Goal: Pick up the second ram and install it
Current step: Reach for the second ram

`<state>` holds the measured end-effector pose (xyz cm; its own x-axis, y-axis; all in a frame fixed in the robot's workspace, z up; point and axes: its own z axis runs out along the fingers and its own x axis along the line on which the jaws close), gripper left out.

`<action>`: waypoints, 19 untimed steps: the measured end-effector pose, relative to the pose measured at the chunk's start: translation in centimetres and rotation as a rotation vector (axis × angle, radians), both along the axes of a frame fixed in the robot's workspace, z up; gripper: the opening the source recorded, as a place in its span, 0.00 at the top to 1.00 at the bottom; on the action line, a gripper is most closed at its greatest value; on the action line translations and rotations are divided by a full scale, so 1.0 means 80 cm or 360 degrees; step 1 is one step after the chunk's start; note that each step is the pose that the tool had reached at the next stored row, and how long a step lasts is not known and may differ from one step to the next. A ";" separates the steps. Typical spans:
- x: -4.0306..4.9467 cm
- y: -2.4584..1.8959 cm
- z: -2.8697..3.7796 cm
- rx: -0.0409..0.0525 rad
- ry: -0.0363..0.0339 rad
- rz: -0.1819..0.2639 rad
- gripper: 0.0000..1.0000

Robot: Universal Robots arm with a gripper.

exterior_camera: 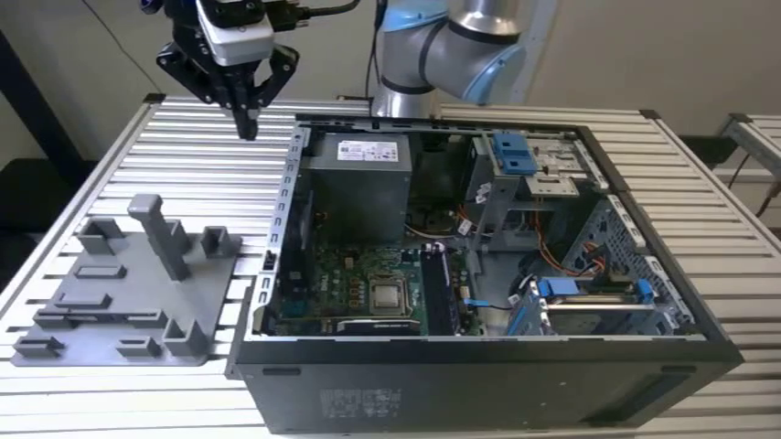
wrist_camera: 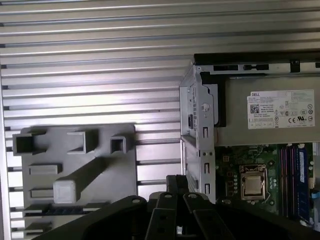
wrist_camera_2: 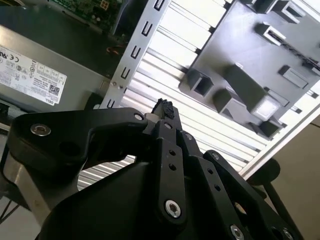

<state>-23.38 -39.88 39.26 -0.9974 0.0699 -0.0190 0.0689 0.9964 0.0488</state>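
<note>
Exterior view, arm (exterior_camera: 452,46) hanging over slatted table (exterior_camera: 123,165), jaws pressed together, pointing down

- White label (wrist_camera: 280,109) on the power supply (wrist_camera: 235,131), off to one side of the fingers (wrist_camera: 175,184): lines of small print, a square code, certification marks.
- Faint print (exterior_camera: 360,402) on the computer case's (exterior_camera: 513,384) dark outer panel, far from the fingers: illegible.

Arm (exterior_camera: 454,44) cut off by top edge in exterior view. Tray (wrist_camera_2: 240,55) runs past picture edge in second wrist view, computer case (wrist_camera: 250,75) in first wrist view. Gripper (wrist_camera: 176,184) hides part of table (wrist_camera: 100,75) there. Memory slots (exterior_camera: 440,294) in exterior view too small to tell whether filled.
</note>
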 end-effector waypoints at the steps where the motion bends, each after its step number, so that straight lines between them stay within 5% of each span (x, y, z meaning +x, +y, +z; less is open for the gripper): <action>1: -0.004 0.0000 0.0001 0.0000 0.0000 0.0000 0.89; 12: -0.051 0.0000 0.0000 0.0000 0.0001 0.0000 0.89; 19: -0.081 0.0000 0.0000 0.0000 0.0011 0.0001 0.89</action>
<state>-29.89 -39.88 39.26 -0.9975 0.0690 -0.0118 0.0684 0.9965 0.0482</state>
